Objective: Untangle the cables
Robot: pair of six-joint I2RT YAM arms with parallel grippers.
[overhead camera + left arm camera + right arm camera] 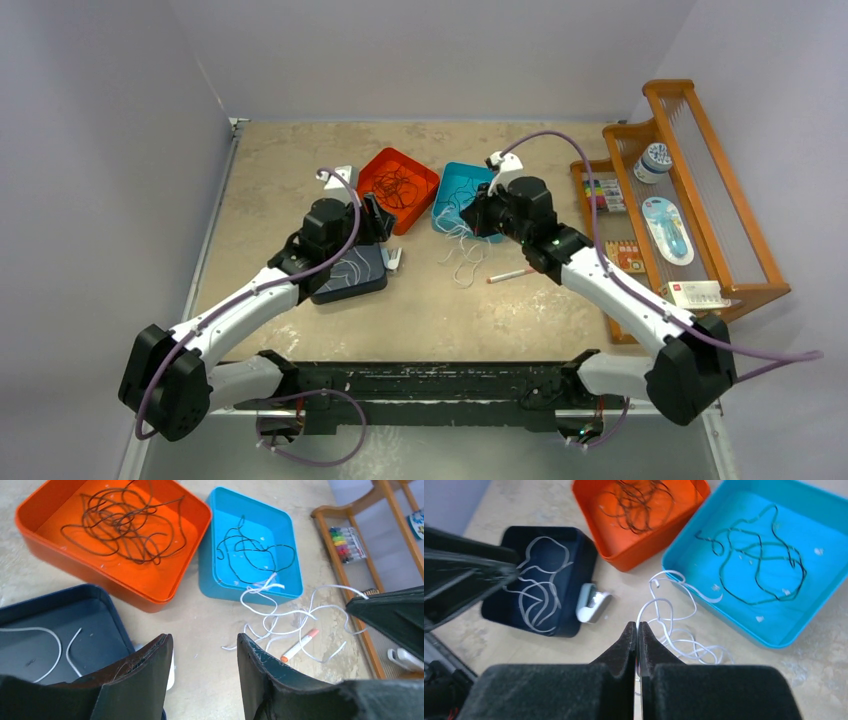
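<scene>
Left fingers (pixel 150 670) apart, empty, above table (pixel 210 615). Right fingers (pixel 624 650) together, clamped on white cable (pixel 270 586); its loops hang at blue tray's (pixel 220 587) 6 o'clock. Black cable (pixel 240 542) inside blue tray; brown cable (pixel 125 525) inside orange tray (pixel 125 587).

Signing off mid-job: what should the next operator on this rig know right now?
Left gripper: open, empty, over the table.
Right gripper: shut, apparently pinching one end of the loose thin white cable.
Done: tangled dark brown cable in the orange plastic tray, thin black cable in the blue plastic tray, whitish cable in the dark navy tray.
Left: the white cable hangs looped from the right gripper, in front of the blue tray's rim; pull it free and straighten it.
</scene>
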